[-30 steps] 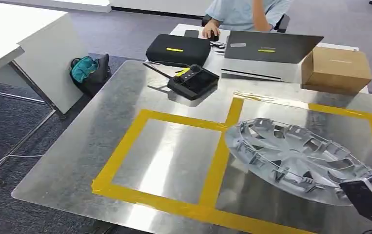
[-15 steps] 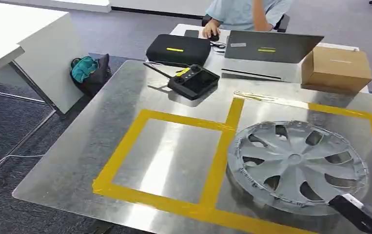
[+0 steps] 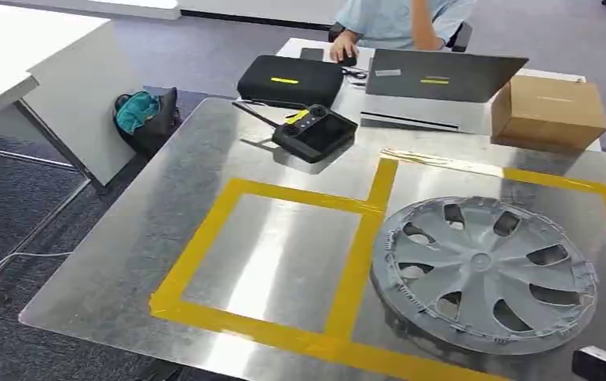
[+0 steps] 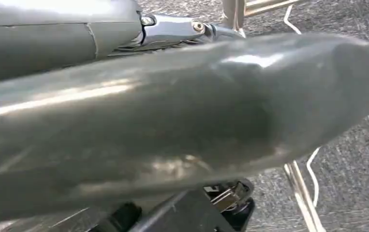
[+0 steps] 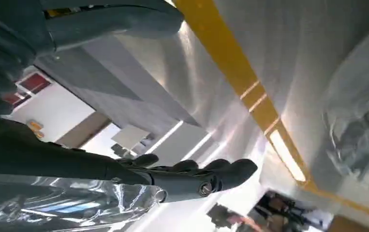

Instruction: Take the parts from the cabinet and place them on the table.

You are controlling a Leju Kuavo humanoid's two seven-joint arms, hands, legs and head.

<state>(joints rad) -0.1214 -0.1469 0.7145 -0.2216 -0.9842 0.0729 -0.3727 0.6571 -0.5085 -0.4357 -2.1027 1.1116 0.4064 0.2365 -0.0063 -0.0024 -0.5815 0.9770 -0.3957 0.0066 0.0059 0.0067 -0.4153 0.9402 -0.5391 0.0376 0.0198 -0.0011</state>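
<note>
While the right hand (image 5: pixel 192 176) hangs over the near right part of the bench (image 3: pixel 125 262), its dark fingers (image 5: pixel 230 171) lie loosely spread with nothing between them, reflected in the shiny metal. The left hand's state I cannot tell, as a blurred grey cover fills its wrist picture. The hubcap (image 3: pixel 484 270) lies flat, face down, inside the right-hand square of yellow tape (image 3: pixel 355 262), clear of the hand. Farther back on the bench sits a black controller (image 3: pixel 314 132). Beyond are a black case (image 3: pixel 290 79), a laptop (image 3: pixel 442 75), a cardboard box (image 3: pixel 548 111) and a seated person (image 3: pixel 399 20).
</note>
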